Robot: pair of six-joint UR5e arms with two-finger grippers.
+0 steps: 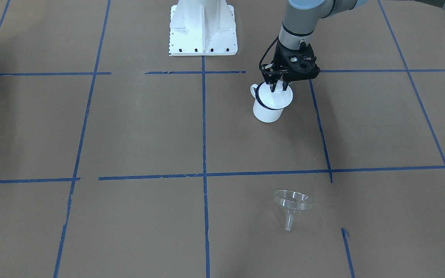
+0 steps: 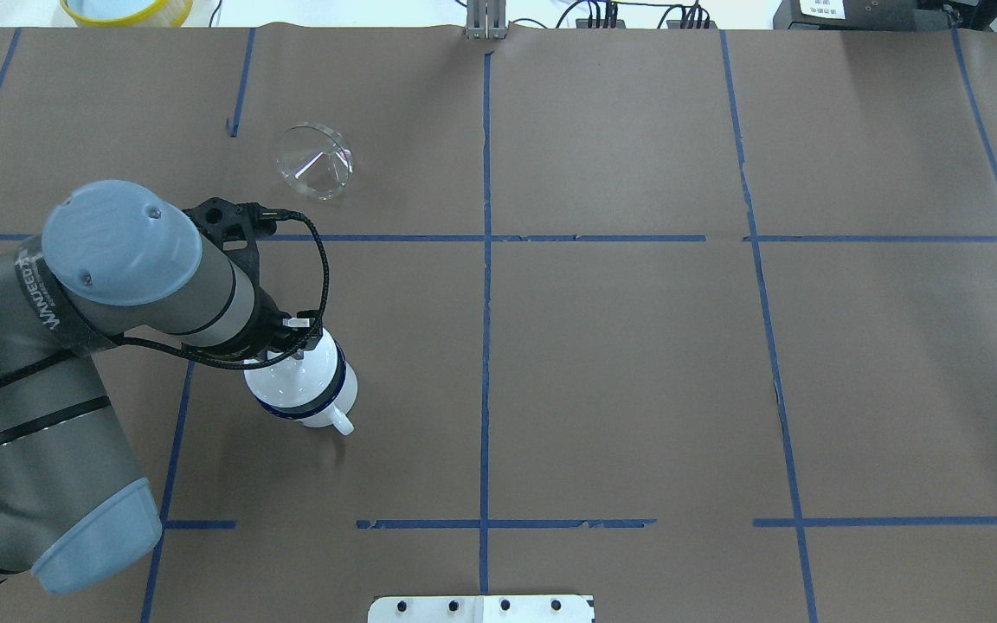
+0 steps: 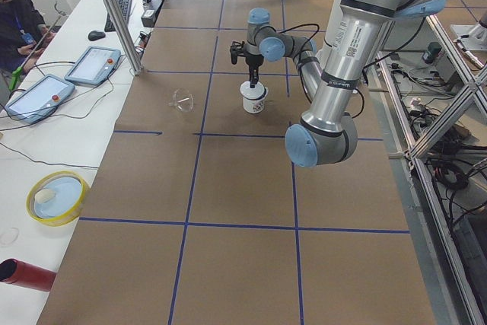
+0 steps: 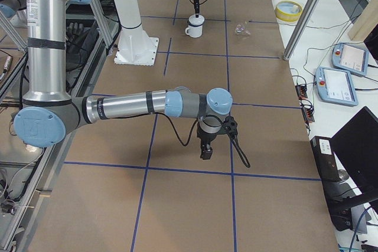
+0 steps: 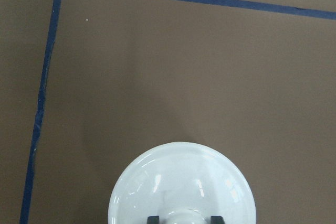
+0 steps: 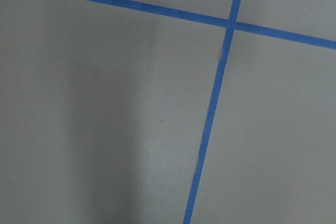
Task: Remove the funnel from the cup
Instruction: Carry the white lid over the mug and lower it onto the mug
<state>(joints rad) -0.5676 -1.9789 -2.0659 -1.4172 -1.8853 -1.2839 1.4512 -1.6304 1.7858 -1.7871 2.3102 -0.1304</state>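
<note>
The clear funnel (image 1: 292,202) lies on its side on the brown table, well apart from the cup; it also shows in the overhead view (image 2: 315,162). The cup (image 1: 267,112) is a white mug with a dark blue rim. It stands upright with a white knobbed lid (image 1: 278,96) on top. My left gripper (image 1: 278,88) points straight down over the cup. In the left wrist view its fingertips (image 5: 153,220) sit on either side of the knob of the lid (image 5: 181,182), closed on it. My right gripper (image 4: 205,154) hangs low over bare table far from both; I cannot tell whether it is open or shut.
The white robot base (image 1: 203,29) stands behind the cup. A yellow bowl (image 3: 53,197), a red cylinder (image 3: 27,274) and teach pendants (image 3: 38,97) lie on the side bench beyond the table's far edge. A metal post (image 3: 114,17) rises there.
</note>
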